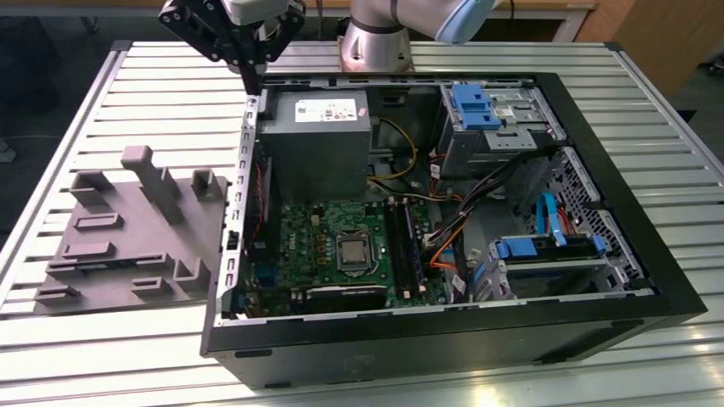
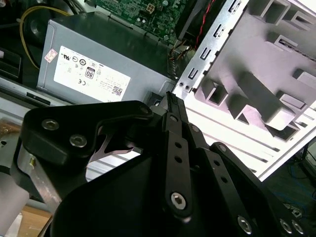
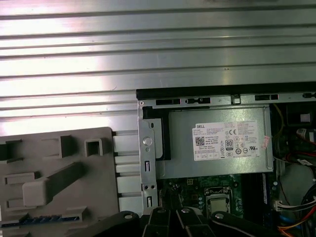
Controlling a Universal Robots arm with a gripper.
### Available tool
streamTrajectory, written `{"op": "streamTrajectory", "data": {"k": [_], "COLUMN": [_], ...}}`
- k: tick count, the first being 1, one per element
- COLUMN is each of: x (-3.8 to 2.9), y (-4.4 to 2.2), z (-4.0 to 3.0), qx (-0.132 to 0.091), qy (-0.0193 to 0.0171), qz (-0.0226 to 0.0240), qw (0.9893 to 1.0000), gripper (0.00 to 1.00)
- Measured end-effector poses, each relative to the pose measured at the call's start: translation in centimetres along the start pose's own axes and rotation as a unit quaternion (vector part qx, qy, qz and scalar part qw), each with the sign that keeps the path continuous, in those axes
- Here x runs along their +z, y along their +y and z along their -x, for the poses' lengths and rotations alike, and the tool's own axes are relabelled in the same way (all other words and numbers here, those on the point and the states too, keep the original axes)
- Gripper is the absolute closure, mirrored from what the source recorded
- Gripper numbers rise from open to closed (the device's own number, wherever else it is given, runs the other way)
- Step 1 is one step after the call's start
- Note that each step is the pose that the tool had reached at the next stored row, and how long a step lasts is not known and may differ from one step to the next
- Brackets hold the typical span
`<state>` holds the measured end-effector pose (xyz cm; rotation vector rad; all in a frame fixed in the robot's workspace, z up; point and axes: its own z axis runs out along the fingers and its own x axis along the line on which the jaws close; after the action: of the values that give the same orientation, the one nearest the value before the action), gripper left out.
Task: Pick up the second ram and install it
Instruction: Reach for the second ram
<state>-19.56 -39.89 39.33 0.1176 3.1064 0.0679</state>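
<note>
Silver, striped with ribbed slats: surface (image 1: 91, 85). Matte black: computer case (image 1: 453, 339), gripper (image 1: 247, 72). Plain grey: plastic fixture (image 1: 125, 229) at left of the frame, power supply (image 1: 311, 144) with white label (image 1: 325, 108). Green motherboard (image 1: 311, 237), blue drive brackets (image 1: 476, 106), yellow cable (image 1: 398, 140), orange cables (image 1: 442, 254).

Item, one arm (image 1: 379, 38): silver-grey tube with a blue joint cap (image 1: 466, 22), standing upright at the top of my exterior view. Item, one hand (image 1: 251, 73): black linkage type, held high and pointing down, its fingertips (image 2: 173, 106) drawn together, seen in the second wrist view.
</note>
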Motion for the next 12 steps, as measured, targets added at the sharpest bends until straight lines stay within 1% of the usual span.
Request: {"op": "streamTrajectory", "data": {"k": [12], "x": [-0.01], "y": [-0.02], "z": [-0.31], "qx": [0.0], "qy": [0.0], "qz": [0.0], "qw": [1.0], "gripper": [0.89]}}
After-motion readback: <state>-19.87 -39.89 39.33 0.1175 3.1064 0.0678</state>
